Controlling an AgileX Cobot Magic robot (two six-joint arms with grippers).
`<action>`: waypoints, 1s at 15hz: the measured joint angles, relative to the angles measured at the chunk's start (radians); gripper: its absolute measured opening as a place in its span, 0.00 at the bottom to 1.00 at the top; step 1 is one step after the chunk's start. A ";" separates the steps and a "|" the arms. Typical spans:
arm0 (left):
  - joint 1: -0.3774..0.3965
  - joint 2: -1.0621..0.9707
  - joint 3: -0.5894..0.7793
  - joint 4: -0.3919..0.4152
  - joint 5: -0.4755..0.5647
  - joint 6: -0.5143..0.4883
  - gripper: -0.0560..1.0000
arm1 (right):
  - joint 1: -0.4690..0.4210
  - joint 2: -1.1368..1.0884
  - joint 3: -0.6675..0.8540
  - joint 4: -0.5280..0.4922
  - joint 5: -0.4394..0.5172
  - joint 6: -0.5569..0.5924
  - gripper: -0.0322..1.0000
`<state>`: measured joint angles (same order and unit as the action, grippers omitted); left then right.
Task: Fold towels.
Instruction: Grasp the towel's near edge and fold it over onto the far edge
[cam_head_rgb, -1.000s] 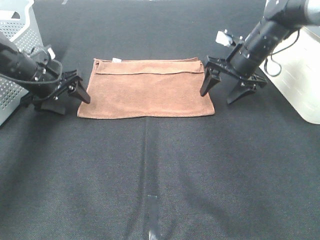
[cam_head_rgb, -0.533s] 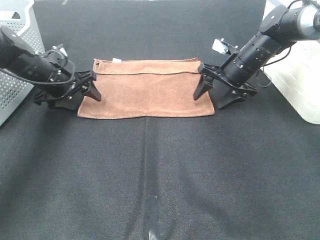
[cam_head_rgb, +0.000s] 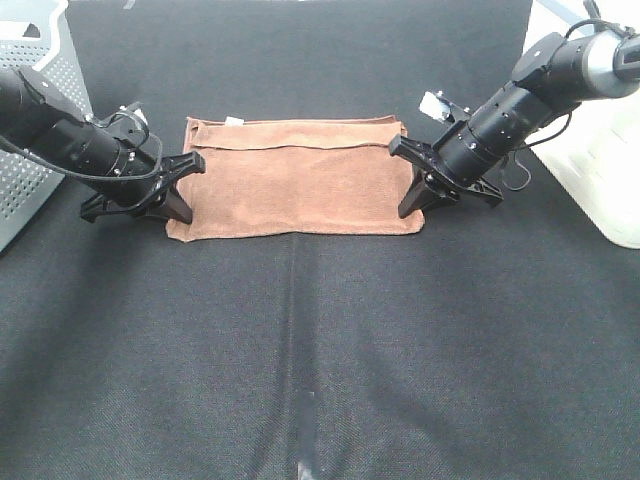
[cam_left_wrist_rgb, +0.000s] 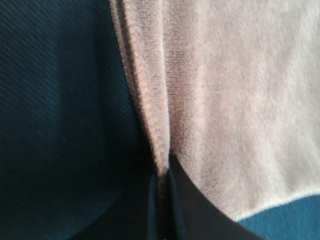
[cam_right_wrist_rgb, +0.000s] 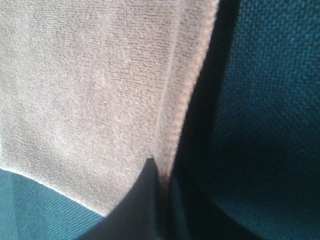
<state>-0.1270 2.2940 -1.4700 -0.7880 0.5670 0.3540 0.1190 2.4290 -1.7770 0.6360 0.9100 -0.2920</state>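
Black table (cam_head_rgb: 320, 350) is carrying a flat brown towel (cam_head_rgb: 300, 185) | left gripper (cam_head_rgb: 180, 200) is pinching its left edge | right gripper (cam_head_rgb: 412, 200) is pinching its right edge

A grey basket (cam_head_rgb: 45, 70) is standing close outside the left arm (cam_head_rgb: 55, 135), and a white bin (cam_head_rgb: 600, 150) is sitting close outside the right arm (cam_head_rgb: 530, 95). The left gripper (cam_head_rgb: 185, 195) and right gripper (cam_head_rgb: 410, 185) are blocking the short edges of the towel (cam_head_rgb: 300, 185), while the dark table (cam_head_rgb: 320, 340) in front is lying open.
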 joint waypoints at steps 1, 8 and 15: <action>-0.001 -0.004 0.001 0.013 0.021 0.000 0.06 | 0.000 -0.001 0.000 -0.001 0.005 0.003 0.03; -0.008 -0.133 0.163 0.192 0.129 -0.024 0.06 | 0.000 -0.159 0.240 -0.042 0.007 0.011 0.03; -0.011 -0.206 0.294 0.239 0.130 -0.046 0.06 | 0.009 -0.281 0.505 -0.034 -0.053 -0.034 0.03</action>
<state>-0.1380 2.0880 -1.1760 -0.5490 0.6970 0.3080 0.1280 2.1480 -1.2720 0.6020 0.8570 -0.3260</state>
